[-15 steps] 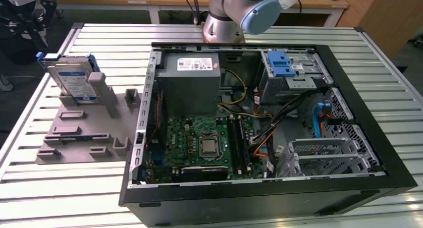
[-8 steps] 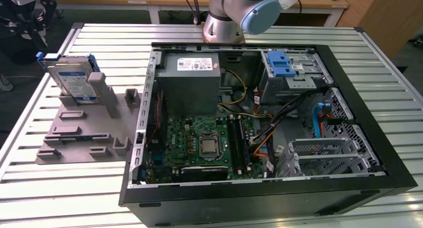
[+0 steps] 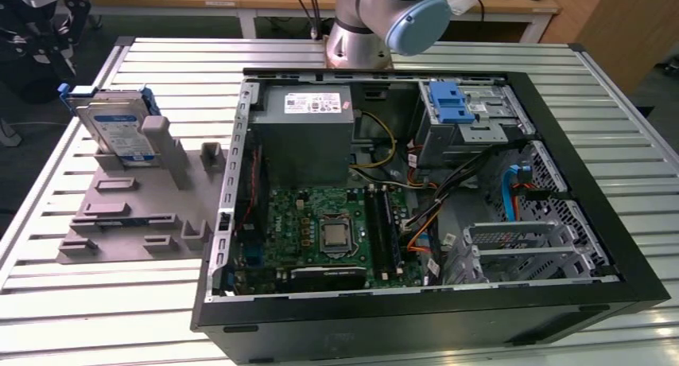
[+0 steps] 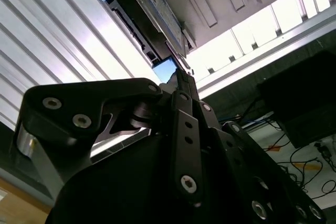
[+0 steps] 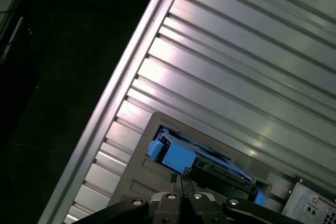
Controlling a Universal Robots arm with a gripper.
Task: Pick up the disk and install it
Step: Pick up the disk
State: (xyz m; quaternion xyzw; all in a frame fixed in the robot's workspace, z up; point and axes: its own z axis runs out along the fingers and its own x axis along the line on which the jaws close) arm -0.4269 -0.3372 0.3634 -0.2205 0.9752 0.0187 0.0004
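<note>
- exterior view's left: the disk (image 3: pixel 111 127) stands on end in a grey fixture (image 3: pixel 138 215) on the slatted counter (image 3: pixel 95 302), label face out, blue carrier edges at its top. not yet picked up.
- end effector (image 5: pixel 178 181) in the first wrist view: fingers look pressed together with nothing between them. the disk's blue end lies just past the tips in that picture. in the second wrist view the end effector (image 4: pixel 181 77) also points toward the disk. i judge it aimed at the disk but apart from it, no contact.
- step in hand, as i read it: the approach for the pick. install not begun.
- a grasp from here would call for fingers parted wider than the disk is thick, then a straight line onto its free upper edge, clear of the fixture's posts.
- centre: open computer case (image 3: pixel 424 318), well apart from the disk.
- exterior view's right, inside the case: drive cage (image 3: pixel 478 115) with a blue latch (image 3: pixel 451 103). likely the install spot; i can't tell whether it is free.
</note>
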